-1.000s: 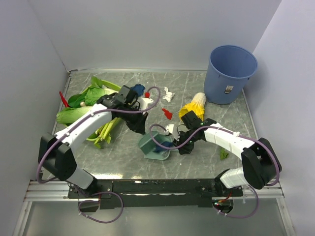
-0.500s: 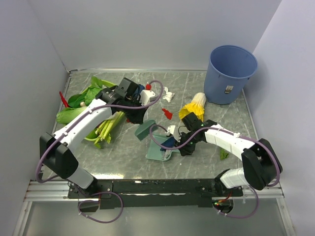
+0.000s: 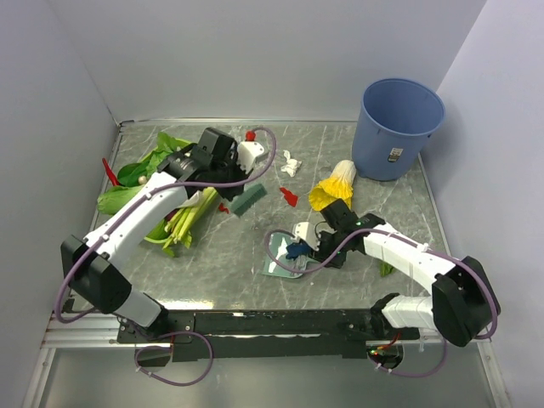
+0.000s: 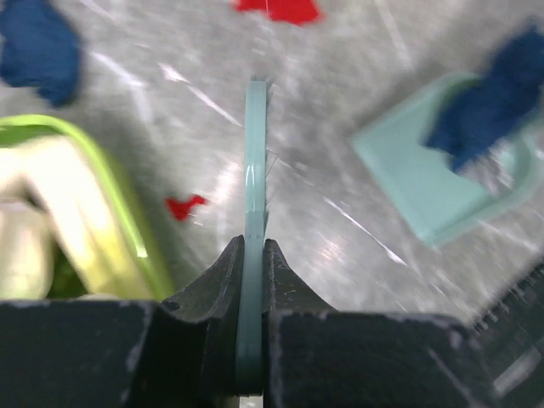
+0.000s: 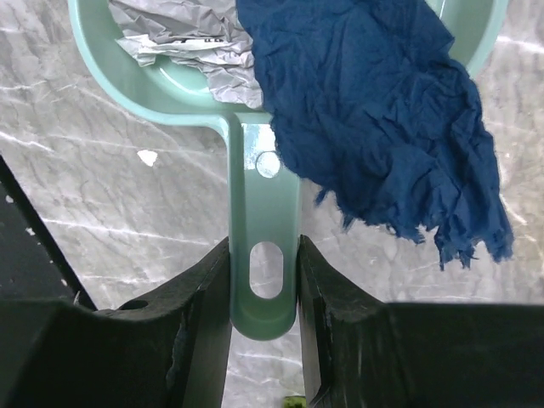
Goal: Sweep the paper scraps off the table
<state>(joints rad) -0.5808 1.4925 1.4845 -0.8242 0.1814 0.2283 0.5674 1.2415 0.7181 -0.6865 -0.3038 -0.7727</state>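
Since a second ago the left arm (image 3: 136, 217) has swung its brush (image 3: 247, 201) away from the dustpan (image 5: 263, 204) toward the back-left, and the right arm (image 3: 399, 251) has drawn the dustpan a little to the right.

Everything sits on the grey-green marbled table (image 3: 212, 276). A blue bin (image 3: 398, 127) stands upright in the back-right corner, well apart from both arms. Leafy greens (image 3: 153, 166) sprawl at the left, partly under the left arm. A yellow frilly vegetable (image 3: 331, 189) lies between the bin and the right wrist.

The dustpan lies near the middle front. The right hand (image 5: 265, 280) is partly closed, its two fingers pressed against either side of the pan's handle. The left hand (image 4: 253, 255) is closed tight on the thin back of the brush, seen edge-on from its wrist camera. Whether the brush touches the table I cannot tell.

Of the paper scraps, two are in the pan. A dark blue wad (image 5: 374, 110) hangs over the rim beside the handle, and a crumpled white wad (image 5: 187, 42) touches it. Others lie loose on the table:
- A red scrap (image 3: 289, 197) sits between the brush and the yellow vegetable.
- A white scrap (image 3: 291, 162) lies just behind it.
- A second red scrap (image 3: 251, 135) is at the back by the left wrist.
- A tiny red bit (image 4: 185, 206) lies beside the greens.
- Another dark blue scrap (image 4: 38, 47) lies near them.
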